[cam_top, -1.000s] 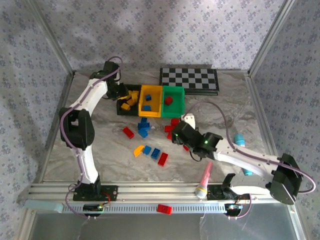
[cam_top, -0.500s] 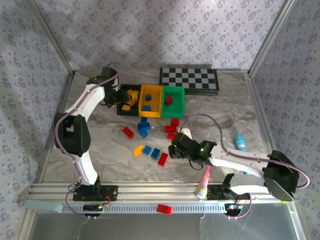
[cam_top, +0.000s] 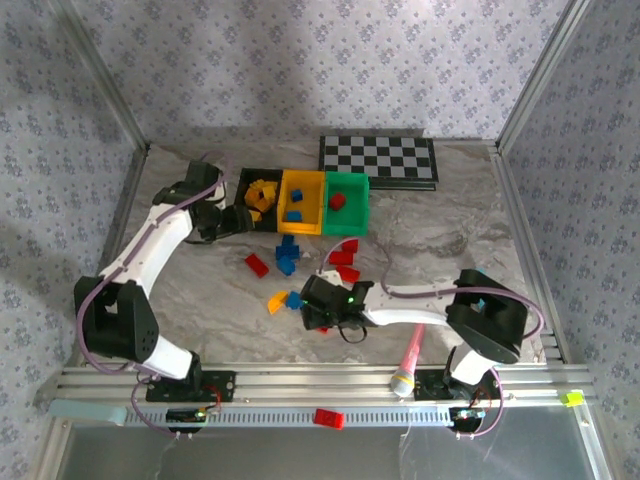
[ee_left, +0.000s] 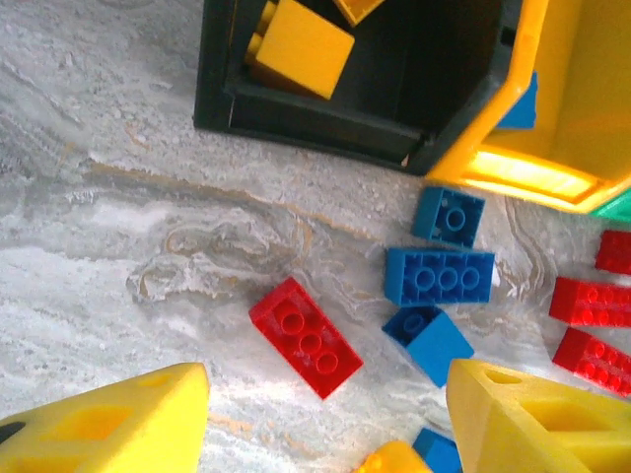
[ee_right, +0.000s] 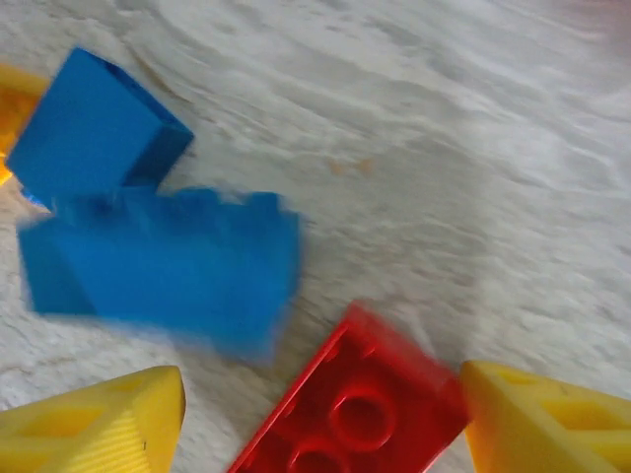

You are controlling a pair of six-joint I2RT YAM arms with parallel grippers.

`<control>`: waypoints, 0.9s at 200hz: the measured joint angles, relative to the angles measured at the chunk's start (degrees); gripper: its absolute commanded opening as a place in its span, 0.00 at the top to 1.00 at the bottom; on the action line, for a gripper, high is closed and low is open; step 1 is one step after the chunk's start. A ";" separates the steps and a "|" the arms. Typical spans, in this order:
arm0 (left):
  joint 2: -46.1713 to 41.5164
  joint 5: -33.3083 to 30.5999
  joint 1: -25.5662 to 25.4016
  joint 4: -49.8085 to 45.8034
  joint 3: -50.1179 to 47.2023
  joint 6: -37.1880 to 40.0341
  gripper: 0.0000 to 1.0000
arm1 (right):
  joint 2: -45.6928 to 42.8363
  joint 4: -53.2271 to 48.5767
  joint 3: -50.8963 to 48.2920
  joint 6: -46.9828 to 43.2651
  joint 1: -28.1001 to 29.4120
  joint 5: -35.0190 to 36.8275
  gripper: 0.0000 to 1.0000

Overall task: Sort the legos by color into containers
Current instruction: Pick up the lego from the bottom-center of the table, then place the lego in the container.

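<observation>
Three containers stand in a row: a black bin (cam_top: 256, 196) with yellow legos (ee_left: 301, 49), a yellow bin (cam_top: 302, 201) with blue ones and a green bin (cam_top: 346, 203) with a red one. Loose red, blue and yellow legos lie in front of them. My left gripper (cam_top: 224, 223) (ee_left: 325, 394) hangs open and empty just left of the black bin, with a red brick (ee_left: 306, 337) on the table ahead of its fingers. My right gripper (cam_top: 312, 304) (ee_right: 323, 394) is open and low over the front cluster. It straddles a red brick (ee_right: 355, 414) that touches its right finger; blue bricks (ee_right: 168, 266) lie beside it.
A checkerboard (cam_top: 378, 160) lies behind the bins at the back right. A pink toy microphone (cam_top: 410, 360) rests near the front rail. One red brick (cam_top: 327, 418) sits on the rail. A yellow brick (cam_top: 277, 300) and blue bricks (cam_top: 288, 255) lie mid-table.
My left gripper has pulled back out of the black bin toward the near left and opened. My right arm has swung left and down to the front bricks.
</observation>
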 measured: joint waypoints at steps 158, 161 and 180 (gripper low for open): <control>-6.38 3.96 0.66 1.18 -8.26 -0.72 0.37 | -12.57 -9.55 2.75 -3.37 -11.63 3.91 0.65; -6.38 4.13 0.66 1.25 -8.26 -0.79 0.37 | -12.61 -9.49 2.99 -3.80 -12.57 3.87 0.65; -6.40 4.61 0.33 1.62 -8.48 -1.14 0.37 | -12.70 -8.98 4.83 -7.08 -18.80 3.28 0.65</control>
